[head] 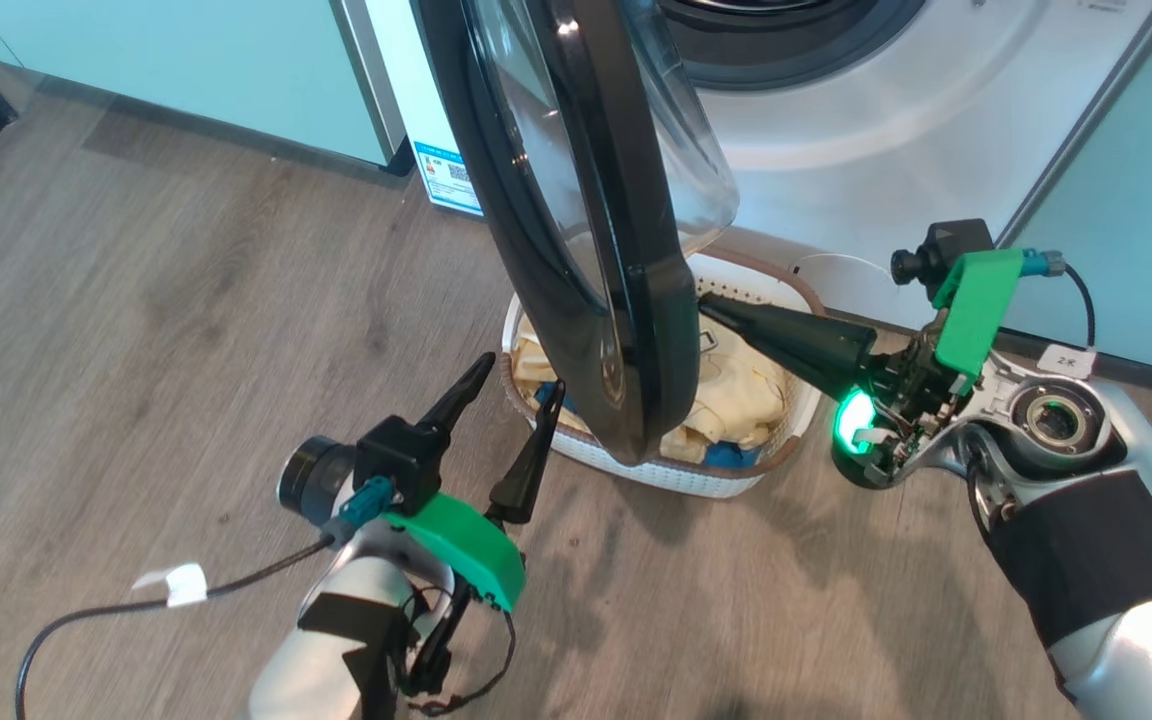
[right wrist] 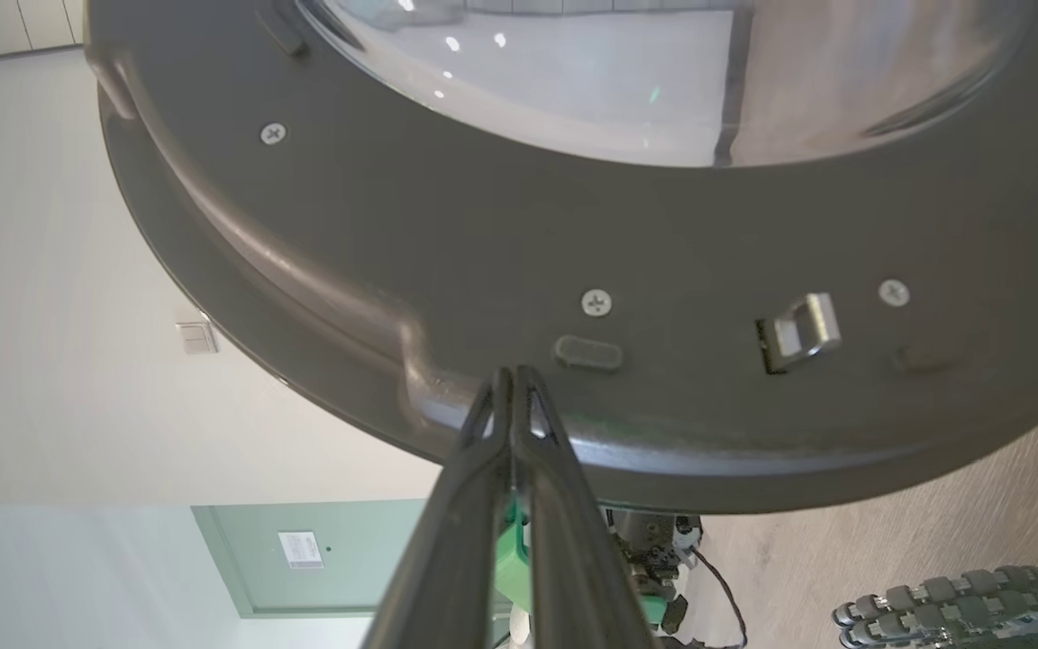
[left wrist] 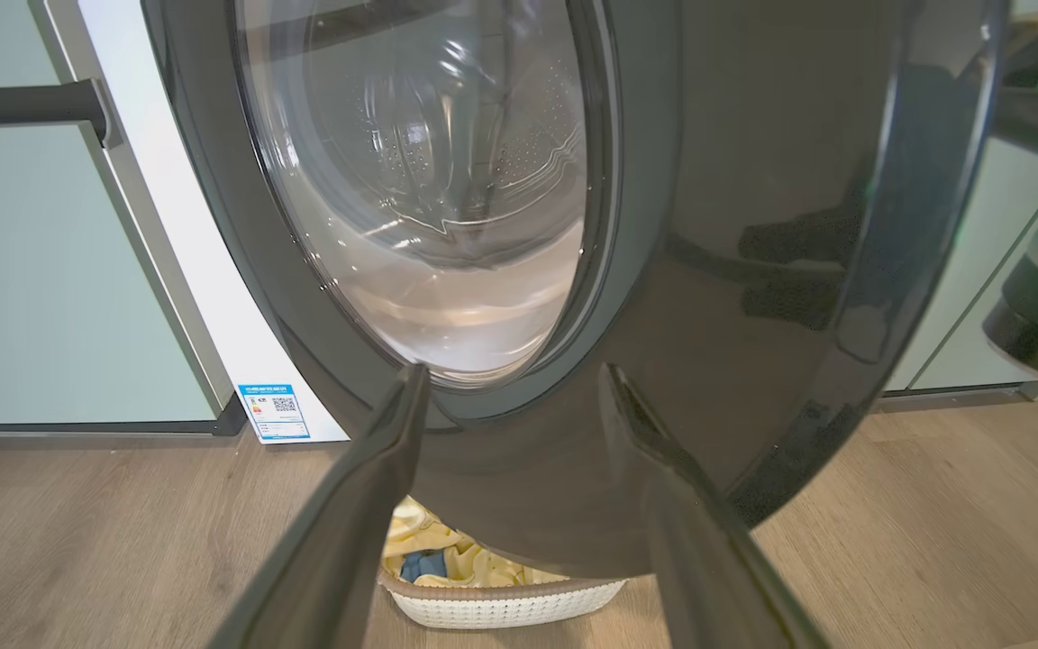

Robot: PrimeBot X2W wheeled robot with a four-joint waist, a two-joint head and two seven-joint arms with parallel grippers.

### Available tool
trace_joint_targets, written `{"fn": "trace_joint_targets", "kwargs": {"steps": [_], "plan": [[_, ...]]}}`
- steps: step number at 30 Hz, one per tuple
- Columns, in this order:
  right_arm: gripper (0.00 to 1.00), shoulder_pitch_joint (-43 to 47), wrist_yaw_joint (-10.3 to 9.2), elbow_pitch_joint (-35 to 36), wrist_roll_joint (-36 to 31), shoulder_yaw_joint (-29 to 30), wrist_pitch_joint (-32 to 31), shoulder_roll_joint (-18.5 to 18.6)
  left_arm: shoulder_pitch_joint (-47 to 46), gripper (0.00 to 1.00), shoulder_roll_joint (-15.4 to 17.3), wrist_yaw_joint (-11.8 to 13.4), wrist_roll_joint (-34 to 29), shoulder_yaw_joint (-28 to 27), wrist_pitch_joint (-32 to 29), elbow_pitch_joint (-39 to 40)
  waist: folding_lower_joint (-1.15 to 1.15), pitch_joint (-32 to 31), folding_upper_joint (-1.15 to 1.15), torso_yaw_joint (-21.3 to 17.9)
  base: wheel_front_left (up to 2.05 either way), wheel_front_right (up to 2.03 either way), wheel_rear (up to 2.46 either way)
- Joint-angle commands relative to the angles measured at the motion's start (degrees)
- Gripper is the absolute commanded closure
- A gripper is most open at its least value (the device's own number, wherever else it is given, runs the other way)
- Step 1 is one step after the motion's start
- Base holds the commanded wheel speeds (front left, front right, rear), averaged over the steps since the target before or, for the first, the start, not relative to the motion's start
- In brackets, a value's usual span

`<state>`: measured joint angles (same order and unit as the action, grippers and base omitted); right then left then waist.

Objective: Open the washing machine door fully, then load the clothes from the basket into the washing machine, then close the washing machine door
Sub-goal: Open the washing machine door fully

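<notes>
The washing machine door (head: pixel 586 230) stands partly open, edge-on to the head view, its black rim hanging over the basket (head: pixel 626 465). Pale yellow clothes (head: pixel 736 395) and a blue piece (head: pixel 731 455) lie in the basket. My right gripper (head: pixel 706 303) is shut, its tips pressed against the door's inner face (right wrist: pixel 663 270) near the rim, beside a metal latch hook (right wrist: pixel 803 329). My left gripper (head: pixel 521 385) is open and empty on the door's outer side, close to the glossy rim (left wrist: pixel 753 270). The white washing machine (head: pixel 886 110) is behind, its steel drum seen through the glass (left wrist: pixel 429 180).
Mint-green cabinet panels (head: pixel 186 70) flank the machine on both sides. A QR sticker (head: pixel 448 175) marks the machine's lower left corner. Wood floor (head: pixel 136 350) lies open to the left. In the left wrist view the basket (left wrist: pixel 501 604) sits under the door.
</notes>
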<state>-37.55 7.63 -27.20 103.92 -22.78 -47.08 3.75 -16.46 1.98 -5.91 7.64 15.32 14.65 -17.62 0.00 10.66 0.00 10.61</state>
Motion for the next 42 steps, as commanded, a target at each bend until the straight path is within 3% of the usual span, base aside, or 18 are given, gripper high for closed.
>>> {"fn": "trace_joint_targets", "kwargs": {"steps": [1, 9, 16, 17, 18, 19, 20, 21, 30, 42], "plan": [[1.00, -0.06, -0.14, 1.78, 0.49, -0.35, 0.58, -0.84, -1.01, 0.00, 0.89, -0.21, -0.05, -1.88, 0.35, 1.55, 0.00, -0.05, 0.00, 0.01, 0.00, 0.00, 0.00], [1.00, 0.64, -0.14, 2.18, 2.18, 0.48, 5.15, 0.12, -0.69, 0.00, 0.89, -0.31, -0.08, -2.39, 0.35, 1.52, 0.00, -0.31, 0.00, -0.30, 0.00, 0.00, 0.00], [1.00, 1.61, -0.14, 5.28, 2.30, 4.86, 13.36, 1.54, -0.75, 0.00, 0.89, -0.32, -0.25, -3.40, 0.35, 1.55, 0.00, -0.03, 0.00, -1.05, 0.00, 0.00, 0.00], [0.92, 1.86, -0.14, 5.87, 1.60, 5.53, 15.01, 1.96, -0.76, 0.00, 0.89, -0.32, -0.28, -3.60, 0.35, 1.53, 0.00, -0.02, 0.00, -1.16, 0.00, 0.00, 0.00], [0.66, 2.25, -0.14, 6.55, 1.28, 6.20, 16.27, 2.19, -0.79, 0.00, 0.89, -0.32, -0.30, -3.79, 0.35, 1.51, 0.00, -0.01, 0.00, -1.26, 0.00, 0.00, 0.00], [0.49, 2.70, -0.14, 7.20, 0.90, 6.94, 17.62, 2.49, -0.81, 0.00, 0.89, -0.32, -0.33, -4.02, 0.35, 1.50, 0.00, -0.04, 0.00, -1.39, 0.00, 0.00, 0.00], [0.07, 3.11, -0.14, 7.83, -0.22, 7.54, 19.30, 3.07, -0.80, 0.00, 0.89, -0.32, -0.33, -4.24, 0.35, 1.47, 0.00, -0.07, 0.00, -1.52, 0.00, 0.00, 0.00], [0.00, 3.58, -0.14, 8.52, -1.27, 7.94, 20.68, 3.51, -0.78, 0.00, 0.90, -0.32, -0.33, -4.48, 0.35, 1.46, 0.00, -0.07, 0.00, -1.69, 0.00, 0.00, 0.00], [0.00, 9.12, -0.14, 14.46, -12.70, 12.01, 35.44, 6.62, 0.10, 0.00, 1.51, -0.33, -0.73, -6.42, 0.35, 1.29, 0.00, -0.89, 0.00, -3.94, 0.00, 0.00, 0.00], [0.00, 21.05, -0.14, 14.58, -45.01, 14.82, 59.13, 13.23, 1.97, 0.00, 2.73, -0.14, -0.92, -9.03, 0.35, 1.54, 0.00, -2.73, 0.00, -7.12, 0.00, 0.00, 0.00]]}}
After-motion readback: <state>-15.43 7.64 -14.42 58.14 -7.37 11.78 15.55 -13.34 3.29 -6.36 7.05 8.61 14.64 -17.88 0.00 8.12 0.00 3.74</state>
